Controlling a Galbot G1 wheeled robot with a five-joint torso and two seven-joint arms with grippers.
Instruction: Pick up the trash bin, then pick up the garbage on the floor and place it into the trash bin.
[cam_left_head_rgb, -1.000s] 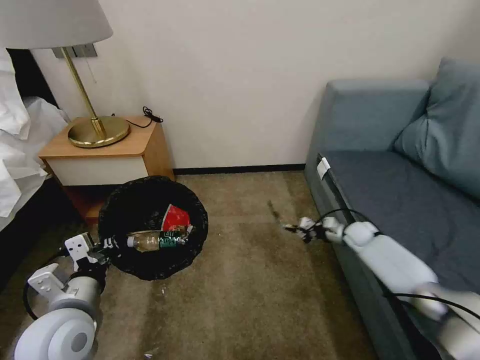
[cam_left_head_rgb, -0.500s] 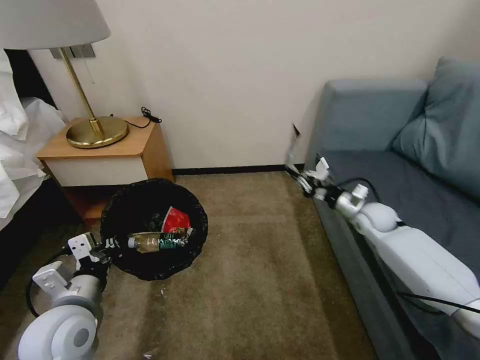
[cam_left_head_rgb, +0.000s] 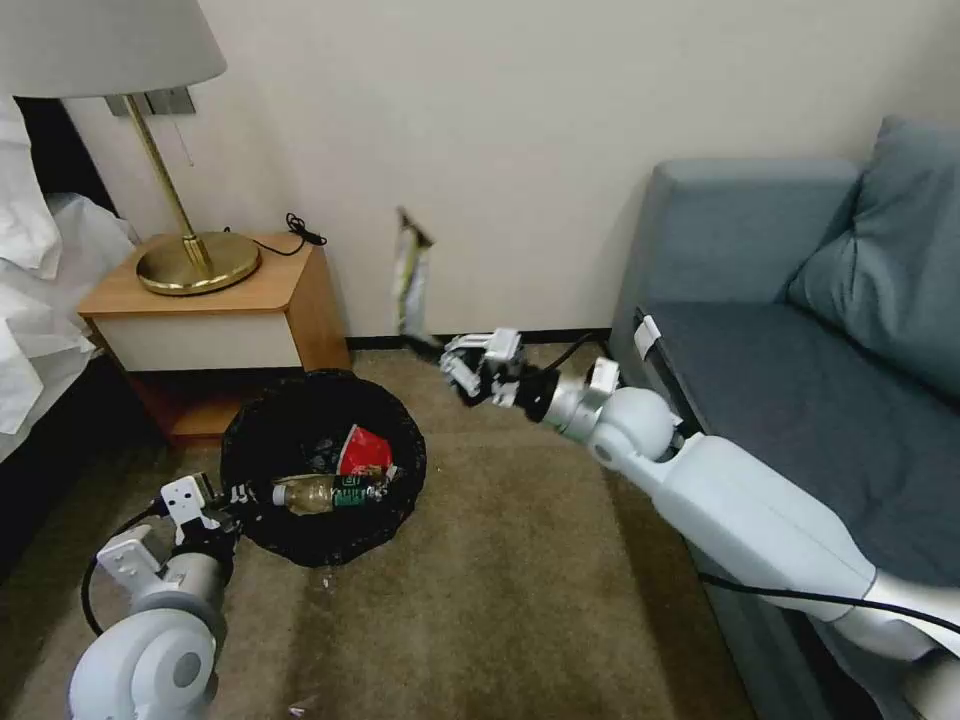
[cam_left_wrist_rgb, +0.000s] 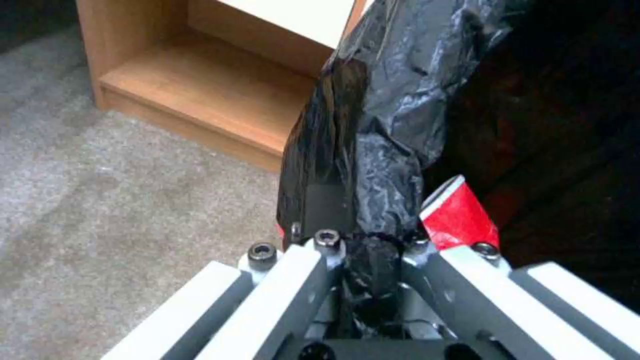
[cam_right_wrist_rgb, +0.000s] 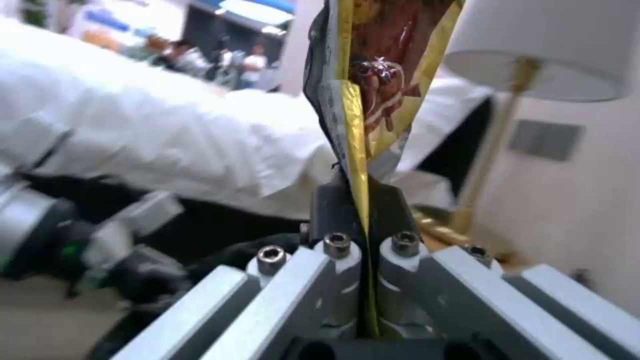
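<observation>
At the left, the black-lined rim of the trash bin (cam_left_head_rgb: 322, 462) is gripped by the left hand (cam_left_head_rgb: 222, 498), its fingers clamped together on the bag's fold. Inside the bin lie a red-and-white paper cup (cam_left_head_rgb: 362, 450) and a green-labelled plastic bottle (cam_left_head_rgb: 330, 491). The bin is seen low over the carpet, beside the wooden nightstand (cam_left_head_rgb: 215, 310). To the right, a dark-and-gold wrapper (cam_right_wrist_rgb: 373, 85) is pinched upright by the closed right hand (cam_left_head_rgb: 452, 362), above and right of the bin.

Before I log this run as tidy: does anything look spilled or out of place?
Small scraps lie on the carpet just outside the trash bin, beside the left gripper; they look dropped.
</observation>
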